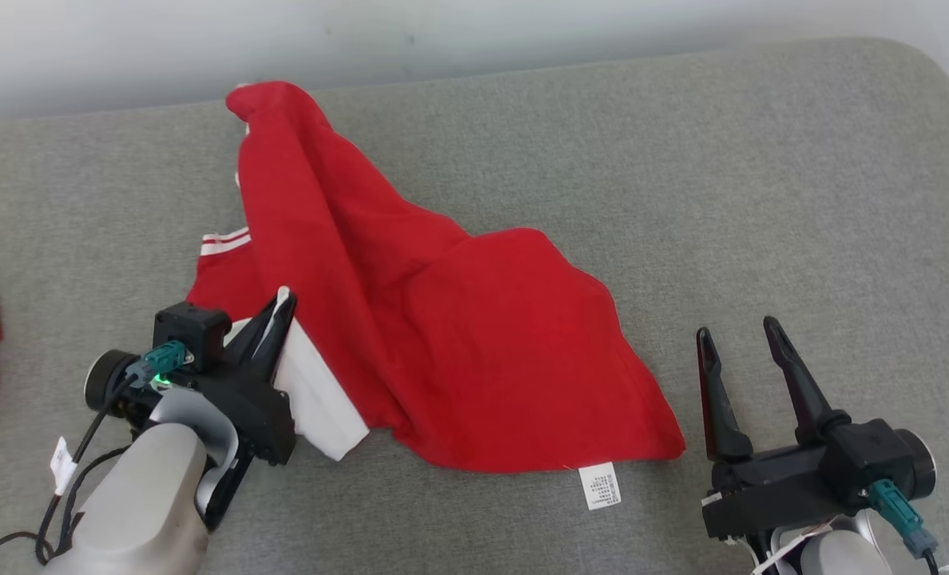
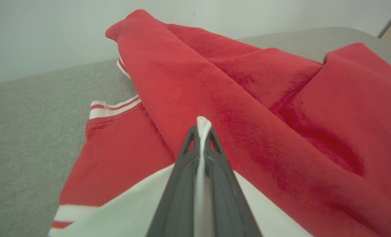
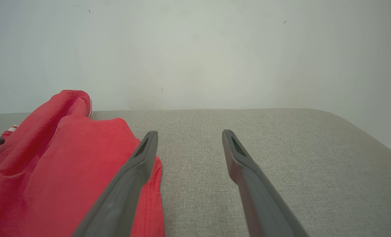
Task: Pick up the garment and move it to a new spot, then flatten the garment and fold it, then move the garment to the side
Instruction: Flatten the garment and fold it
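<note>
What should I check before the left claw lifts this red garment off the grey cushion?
1. Grip: left claw shut on the red garment's white band: ok.
2. Only one layer pinched: cannot tell.
3. Spare arm: right claw open, holding nothing: ok.
4. Its fingers apart from the hem beside them: ok.
5. Cloth lying flat: not ok, a raised ridge runs up it.
6. Bare grey cushion on the right for a new spot: ok.
</note>
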You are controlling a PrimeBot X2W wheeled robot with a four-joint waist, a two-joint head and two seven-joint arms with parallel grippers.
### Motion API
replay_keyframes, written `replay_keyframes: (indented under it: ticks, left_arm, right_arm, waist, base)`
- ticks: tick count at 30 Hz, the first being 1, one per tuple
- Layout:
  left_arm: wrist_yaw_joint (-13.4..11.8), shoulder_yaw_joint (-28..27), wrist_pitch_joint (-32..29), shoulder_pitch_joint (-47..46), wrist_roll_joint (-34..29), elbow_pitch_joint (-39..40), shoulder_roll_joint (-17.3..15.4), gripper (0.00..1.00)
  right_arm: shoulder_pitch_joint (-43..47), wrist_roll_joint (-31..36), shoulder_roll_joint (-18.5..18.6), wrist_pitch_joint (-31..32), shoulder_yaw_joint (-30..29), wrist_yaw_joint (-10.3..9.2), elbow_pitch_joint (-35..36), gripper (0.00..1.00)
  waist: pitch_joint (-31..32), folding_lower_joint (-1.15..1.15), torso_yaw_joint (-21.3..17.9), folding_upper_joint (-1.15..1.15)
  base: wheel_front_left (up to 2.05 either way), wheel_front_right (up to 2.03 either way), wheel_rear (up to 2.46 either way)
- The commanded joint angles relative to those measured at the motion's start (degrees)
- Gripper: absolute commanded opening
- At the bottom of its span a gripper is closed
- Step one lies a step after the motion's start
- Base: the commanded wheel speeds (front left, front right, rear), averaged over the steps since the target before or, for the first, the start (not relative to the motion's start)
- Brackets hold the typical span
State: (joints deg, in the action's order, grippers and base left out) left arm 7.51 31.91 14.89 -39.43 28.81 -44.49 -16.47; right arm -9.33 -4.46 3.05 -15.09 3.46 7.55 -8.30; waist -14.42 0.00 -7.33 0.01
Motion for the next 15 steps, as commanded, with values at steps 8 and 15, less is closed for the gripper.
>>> replay_keyframes:
  ticks: [8,15]
  left_arm:
    - [-2.80,-6.67,0.29,11.87,-0.55,15.80,0.57,0.00]
    - [-5.52,-9.83,0.31,24.56,-0.39,23.55,0.97,0.00]
  right_arm:
    - [2.91,-0.66,-0.08,-0.10,0.16,-0.13,-0.92,1.00]
    - [3.47,-0.71,0.26,-0.11,0.21,-0.13,-1.21,1.00]
  waist:
    - [4.83,0.00,6.12,-0.01]
    - [6.40,0.00,9.42,-0.01]
  base:
    - [0.00,0.00,0.00]
    - [0.00,0.00,0.00]
